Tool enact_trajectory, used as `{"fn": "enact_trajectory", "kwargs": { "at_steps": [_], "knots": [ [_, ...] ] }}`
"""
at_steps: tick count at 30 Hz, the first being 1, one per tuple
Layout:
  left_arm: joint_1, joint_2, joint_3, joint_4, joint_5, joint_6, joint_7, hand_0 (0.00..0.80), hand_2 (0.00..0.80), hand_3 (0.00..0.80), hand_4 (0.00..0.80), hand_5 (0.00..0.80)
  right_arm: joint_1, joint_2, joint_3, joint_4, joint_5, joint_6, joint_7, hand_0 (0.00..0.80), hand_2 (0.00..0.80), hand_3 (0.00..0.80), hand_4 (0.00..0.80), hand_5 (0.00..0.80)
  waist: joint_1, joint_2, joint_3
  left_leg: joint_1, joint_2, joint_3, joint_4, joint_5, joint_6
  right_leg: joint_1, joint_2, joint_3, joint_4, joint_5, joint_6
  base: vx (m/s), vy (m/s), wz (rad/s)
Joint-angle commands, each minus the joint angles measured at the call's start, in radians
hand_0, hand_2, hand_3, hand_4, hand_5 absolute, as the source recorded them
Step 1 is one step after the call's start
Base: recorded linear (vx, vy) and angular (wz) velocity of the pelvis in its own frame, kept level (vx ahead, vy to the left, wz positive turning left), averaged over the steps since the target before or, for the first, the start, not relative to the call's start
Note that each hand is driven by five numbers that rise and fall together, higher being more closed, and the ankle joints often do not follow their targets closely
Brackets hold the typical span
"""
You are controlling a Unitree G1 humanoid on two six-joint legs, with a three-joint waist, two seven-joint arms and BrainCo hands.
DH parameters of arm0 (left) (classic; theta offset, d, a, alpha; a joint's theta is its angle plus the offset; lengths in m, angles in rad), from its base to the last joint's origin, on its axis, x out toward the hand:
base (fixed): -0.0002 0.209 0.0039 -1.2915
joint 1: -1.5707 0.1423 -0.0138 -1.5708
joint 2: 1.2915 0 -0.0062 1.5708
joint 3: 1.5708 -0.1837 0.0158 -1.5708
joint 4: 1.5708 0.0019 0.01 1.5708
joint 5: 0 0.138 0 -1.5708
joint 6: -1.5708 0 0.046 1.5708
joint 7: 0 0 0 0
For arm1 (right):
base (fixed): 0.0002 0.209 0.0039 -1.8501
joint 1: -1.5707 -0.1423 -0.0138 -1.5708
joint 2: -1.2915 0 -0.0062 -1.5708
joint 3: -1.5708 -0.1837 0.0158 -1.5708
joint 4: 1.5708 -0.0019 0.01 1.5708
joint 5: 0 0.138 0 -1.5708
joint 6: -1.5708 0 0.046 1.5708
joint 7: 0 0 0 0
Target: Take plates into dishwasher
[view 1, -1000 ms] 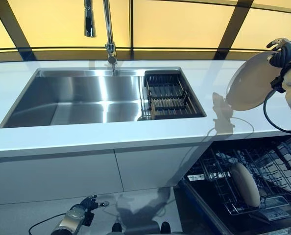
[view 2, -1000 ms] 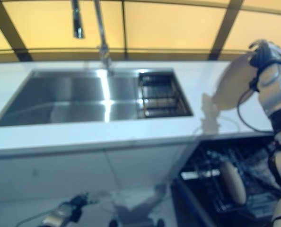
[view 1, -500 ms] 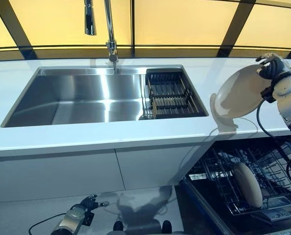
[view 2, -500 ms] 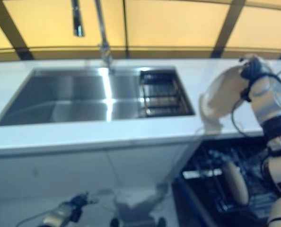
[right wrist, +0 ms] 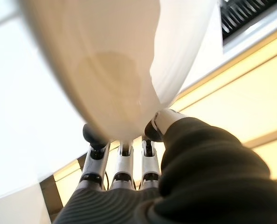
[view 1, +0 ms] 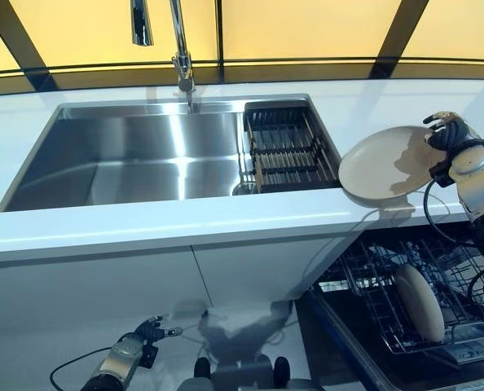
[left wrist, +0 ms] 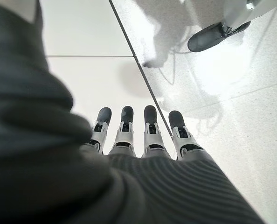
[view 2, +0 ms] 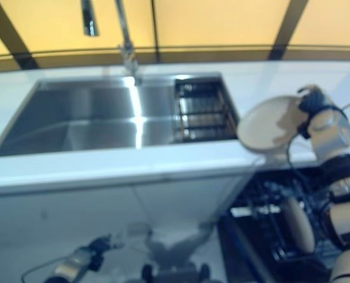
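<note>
We are tipping the cream plate (view 1: 386,162) over: a second ago it was standing almost on edge, high beside our right hand (view 1: 448,138), and now it is lying nearly flat and lower, hanging out from our fingers toward the sink (view 1: 128,159). Our right fingers (right wrist: 123,168) and thumb are pinching its rim, the plate's upper face spreading out past the fingertips in the wrist view. We judge this is bringing the plate down onto the countertop beside the sink; the open dishwasher rack (view 1: 405,293) is lying below our hand, with another cream plate (view 1: 420,301) already standing on edge in its wires. The plate in hand is not yet in the rack.

Our left hand (view 1: 144,334) is hanging low near the floor, its fingers (left wrist: 125,128) straight and released, holding nothing.

The white countertop (view 1: 185,224) is running around the steel sink, with a dark drainer basket (view 1: 287,151) set in the sink's right end and the tap (view 1: 179,49) behind. Amber panels are lining the back wall, and pale cabinet fronts (view 1: 103,293) are facing us below.
</note>
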Motion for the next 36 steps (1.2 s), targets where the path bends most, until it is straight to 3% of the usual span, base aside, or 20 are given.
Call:
{"fn": "enact_trajectory", "kwargs": {
  "at_steps": [1, 15, 19, 20, 21, 22, 28, 32, 36],
  "knots": [
    [-0.102, 0.045, -0.028, 0.036, -0.014, -0.014, 0.002, 0.000, 0.000, 0.000, 0.000, 0.000, -0.054, -0.037, -0.013, 0.021, -0.017, -0.010, -0.038, 0.800, 0.800, 0.800, 0.800, 0.800, 0.004, -0.022, -0.003, 0.060, -0.020, 0.004, 0.011, -0.096, 0.025, 0.029, -0.046, -0.020, 0.005, -0.027, 0.072, 0.000, 0.000, 0.00],
    [-0.128, 0.055, -0.021, 0.029, -0.034, -0.010, -0.004, 0.000, 0.000, 0.000, 0.000, 0.000, -0.011, -0.025, -0.027, 0.036, -0.029, -0.017, -0.038, 0.800, 0.800, 0.800, 0.800, 0.800, -0.012, -0.011, 0.012, 0.050, -0.020, 0.017, 0.013, -0.092, 0.025, 0.013, -0.046, -0.007, 0.005, -0.021, 0.072, -0.011, 0.002, -0.02],
    [-0.135, 0.067, -0.010, 0.021, -0.045, -0.003, -0.016, 0.000, 0.000, 0.000, 0.000, 0.000, -0.017, -0.042, -0.022, 0.021, -0.052, -0.061, -0.037, 0.800, 0.800, 0.800, 0.800, 0.800, -0.019, -0.007, 0.018, 0.045, -0.019, 0.020, 0.015, -0.089, 0.023, 0.007, -0.045, -0.003, 0.005, -0.018, 0.071, -0.046, 0.024, -0.05],
    [-0.135, 0.070, -0.007, 0.022, -0.046, -0.008, -0.021, 0.000, 0.000, 0.000, 0.000, 0.000, -0.023, -0.050, -0.017, 0.014, -0.071, -0.095, -0.025, 0.709, 0.709, 0.709, 0.709, 0.709, -0.020, -0.007, 0.019, 0.044, -0.020, 0.019, 0.015, -0.089, 0.023, 0.006, -0.044, -0.002, 0.005, -0.019, 0.071, -0.036, 0.027, -0.03],
    [-0.136, 0.071, -0.007, 0.019, -0.046, -0.007, -0.021, 0.000, 0.000, 0.000, 0.000, 0.000, -0.029, -0.058, -0.007, -0.004, -0.094, -0.116, -0.008, 0.317, 0.317, 0.317, 0.317, 0.317, -0.021, -0.009, 0.019, 0.044, -0.020, 0.019, 0.015, -0.089, 0.023, 0.005, -0.043, -0.001, 0.006, -0.019, 0.071, -0.033, 0.022, -0.02],
    [-0.137, 0.072, -0.009, 0.018, -0.048, -0.007, -0.021, 0.000, 0.000, 0.000, 0.000, 0.000, -0.033, -0.065, 0.001, -0.020, -0.135, -0.134, 0.006, 0.000, 0.000, 0.000, 0.000, 0.000, -0.022, -0.010, 0.019, 0.043, -0.020, 0.020, 0.015, -0.089, 0.023, 0.004, -0.043, -0.001, 0.006, -0.019, 0.072, 0.000, 0.000, 0.00],
    [-0.113, 0.070, 0.008, 0.011, -0.019, -0.021, -0.027, 0.000, 0.000, 0.000, 0.000, 0.000, -0.012, -0.138, 0.055, -0.215, -0.299, -0.223, 0.060, 0.000, 0.000, 0.000, 0.000, 0.000, -0.031, -0.026, 0.007, 0.046, -0.021, 0.020, 0.016, -0.089, 0.026, 0.006, -0.041, 0.001, 0.008, -0.020, 0.076, 0.000, 0.000, 0.00],
    [-0.100, 0.075, 0.029, 0.001, -0.004, -0.023, -0.042, 0.000, 0.000, 0.000, 0.000, 0.000, 0.042, -0.144, 0.033, -0.344, -0.315, -0.217, 0.135, 0.000, 0.000, 0.000, 0.000, 0.000, -0.037, -0.030, 0.005, 0.050, -0.022, 0.023, 0.016, -0.088, 0.026, 0.008, -0.042, 0.000, 0.007, -0.017, 0.079, 0.000, 0.000, 0.00],
    [-0.092, 0.077, 0.046, -0.006, 0.004, -0.025, -0.054, 0.000, 0.000, 0.000, 0.000, 0.000, 0.069, -0.152, 0.012, -0.409, -0.362, -0.256, 0.179, 0.000, 0.000, 0.000, 0.000, 0.000, -0.041, -0.032, 0.002, 0.059, -0.026, 0.023, 0.013, -0.091, 0.027, 0.017, -0.042, -0.002, 0.005, -0.018, 0.080, -0.002, 0.016, 0.00]
  ]
}}
